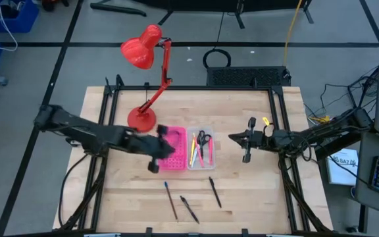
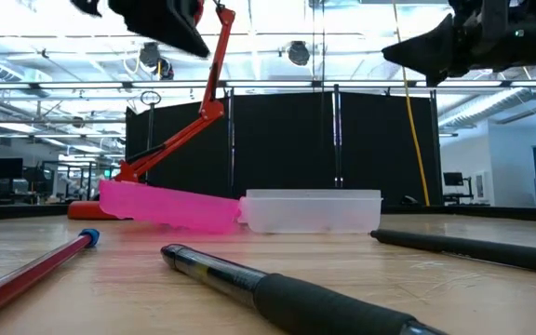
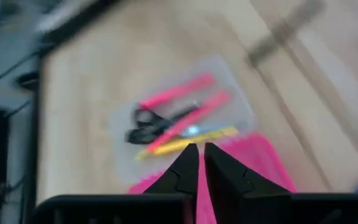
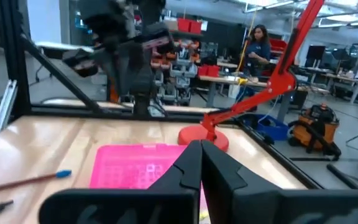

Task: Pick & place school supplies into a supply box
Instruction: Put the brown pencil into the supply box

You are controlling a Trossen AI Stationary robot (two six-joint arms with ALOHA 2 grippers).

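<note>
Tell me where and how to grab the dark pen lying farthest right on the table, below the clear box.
Grip the dark pen at mid-barrel, coming straight down from above with the fingers across its narrow width. It lies flat on the bare wooden table, slightly slanted, apart from the other loose pens and the clear box, so both sides look open. The right gripper is probably the nearer one.

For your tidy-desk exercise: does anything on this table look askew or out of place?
Yes. The pink tray looks tilted in the low view, its lamp-side end raised, while the clear box beside it sits flat. Three pens also lie loose on the table, outside the box.
</note>
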